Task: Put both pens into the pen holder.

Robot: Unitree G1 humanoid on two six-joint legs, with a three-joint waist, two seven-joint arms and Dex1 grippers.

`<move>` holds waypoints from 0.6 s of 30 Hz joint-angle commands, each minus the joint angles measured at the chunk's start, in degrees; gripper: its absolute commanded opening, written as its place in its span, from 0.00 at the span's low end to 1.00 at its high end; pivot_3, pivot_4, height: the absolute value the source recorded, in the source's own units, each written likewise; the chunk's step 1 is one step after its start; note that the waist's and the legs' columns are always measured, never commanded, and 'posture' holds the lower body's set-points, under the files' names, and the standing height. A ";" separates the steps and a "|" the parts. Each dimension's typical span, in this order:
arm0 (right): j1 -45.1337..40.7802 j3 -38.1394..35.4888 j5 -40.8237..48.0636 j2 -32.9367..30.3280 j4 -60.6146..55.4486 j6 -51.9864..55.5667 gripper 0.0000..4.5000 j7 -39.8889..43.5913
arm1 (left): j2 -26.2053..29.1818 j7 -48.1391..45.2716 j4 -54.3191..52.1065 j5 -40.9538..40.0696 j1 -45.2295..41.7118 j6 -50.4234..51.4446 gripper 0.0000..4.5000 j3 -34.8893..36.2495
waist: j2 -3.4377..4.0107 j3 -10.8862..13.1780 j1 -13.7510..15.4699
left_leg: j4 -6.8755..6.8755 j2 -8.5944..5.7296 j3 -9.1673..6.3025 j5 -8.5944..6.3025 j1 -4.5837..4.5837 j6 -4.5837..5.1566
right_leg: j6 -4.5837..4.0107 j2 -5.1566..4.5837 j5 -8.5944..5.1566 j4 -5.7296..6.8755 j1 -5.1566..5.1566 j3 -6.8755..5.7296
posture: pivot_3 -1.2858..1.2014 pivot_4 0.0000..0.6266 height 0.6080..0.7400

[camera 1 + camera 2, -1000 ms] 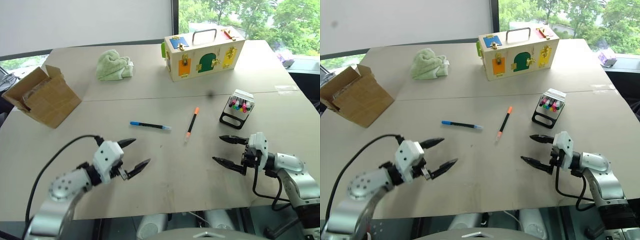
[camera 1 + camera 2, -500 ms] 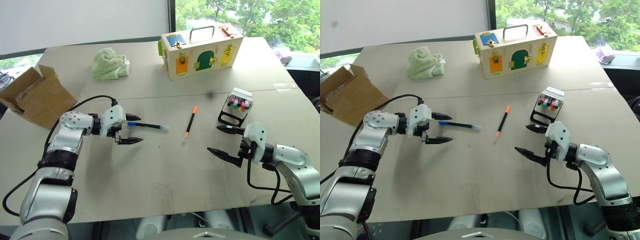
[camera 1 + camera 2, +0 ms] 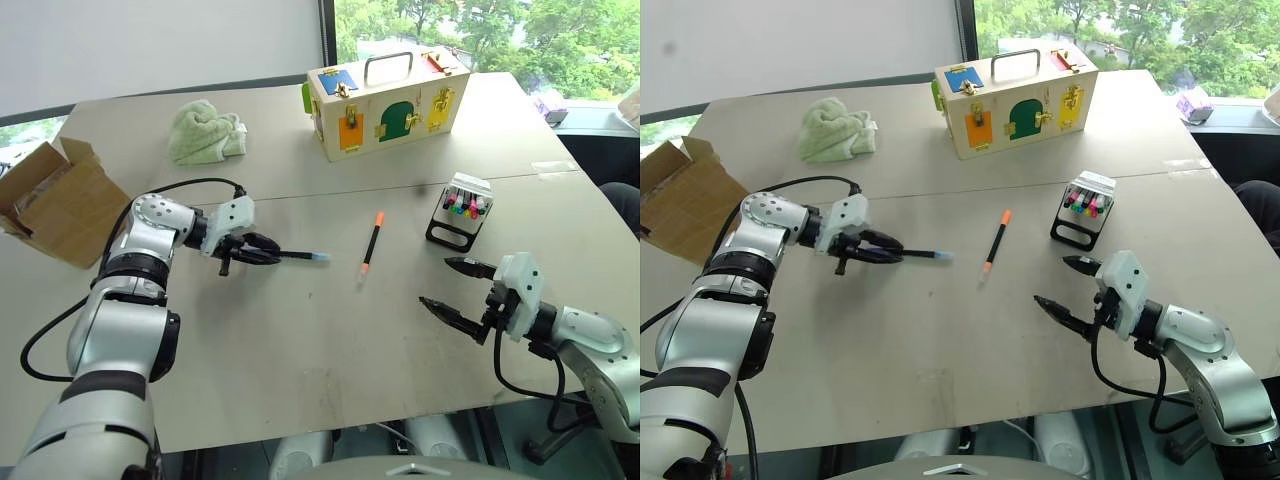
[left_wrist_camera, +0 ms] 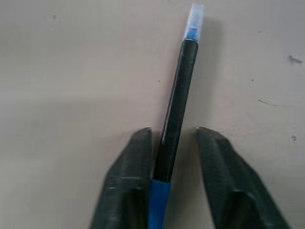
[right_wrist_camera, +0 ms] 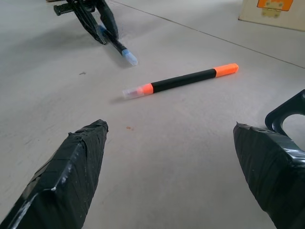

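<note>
The blue-capped pen (image 3: 303,257) lies flat on the table, left of centre. My left gripper (image 3: 272,257) has come at it from the left and is closing on its blue cap end. In the left wrist view the black barrel (image 4: 178,90) runs out between the two fingers (image 4: 131,167). The orange pen (image 3: 370,243) lies free in the middle of the table. The pen holder (image 3: 460,208) stands right of it with coloured marker caps showing. My right gripper (image 3: 452,285) hovers open in front of the holder, holding nothing.
A wooden latch box (image 3: 385,100) with a handle stands at the back. A green cloth (image 3: 205,133) lies at the back left. An open cardboard box (image 3: 50,200) sits at the left edge. The table's front edge runs just below my right gripper.
My left gripper reached forward to the blue pen and began closing its fingers on the cap end. The right gripper stayed open and almost still. The camera view shifted slightly.
</note>
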 commanded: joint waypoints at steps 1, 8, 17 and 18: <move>-0.96 -1.28 2.51 0.53 -1.73 0.84 1.00 -0.50 | 1.12 -2.36 0.53 1.44 2.25 1.16 0.02 -2.13 | 0.00 0.00 -0.01 | 0.10 0.00 0.00 -0.01 0.00 0.01 | 0.00 0.00 0.00 0.08 0.00 0.01 | 0.52 0.24 1.00; -4.25 0.34 8.28 3.14 -1.85 6.42 1.00 -1.00 | 0.33 -2.36 -18.39 -15.87 14.38 17.37 0.02 4.22 | 0.13 -0.08 -0.43 | 0.31 0.04 0.10 -0.15 0.18 0.25 | 0.01 0.02 -0.01 0.46 0.02 0.29 | 0.52 0.24 1.00; -13.23 4.66 18.20 12.43 -1.66 16.29 1.00 -6.93 | -6.30 19.80 -76.53 -47.88 35.70 57.05 0.02 17.55 | 0.01 -0.02 0.55 | 0.43 0.10 -0.13 -0.15 -0.03 0.24 | -0.01 -0.04 0.01 0.42 -0.01 0.26 | 0.52 0.24 1.00; -14.32 5.05 18.97 13.51 -1.37 17.15 1.00 -7.55 | -7.02 21.62 -78.80 -48.87 36.28 58.18 0.02 17.68 | 0.02 -0.02 0.52 | 0.43 0.10 -0.11 -0.15 0.00 0.24 | -0.01 -0.06 0.01 0.43 0.01 0.29 | 0.52 0.24 1.00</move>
